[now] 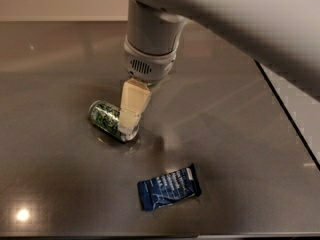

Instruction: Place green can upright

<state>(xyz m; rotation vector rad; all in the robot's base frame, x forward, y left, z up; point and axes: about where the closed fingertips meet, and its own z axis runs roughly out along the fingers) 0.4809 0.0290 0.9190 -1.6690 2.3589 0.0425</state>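
The green can (104, 117) lies on its side on the dark grey table (235, 129), left of centre, with one silver end towards the front right. My gripper (128, 125) hangs from the big grey arm (151, 39) and reaches down over the can's right end. One cream finger (132, 105) shows in front of the can and hides that end.
A dark blue snack packet (168, 187) lies flat near the table's front edge. The table's right edge runs diagonally at the right side (287, 116). The arm hides the table's far middle.
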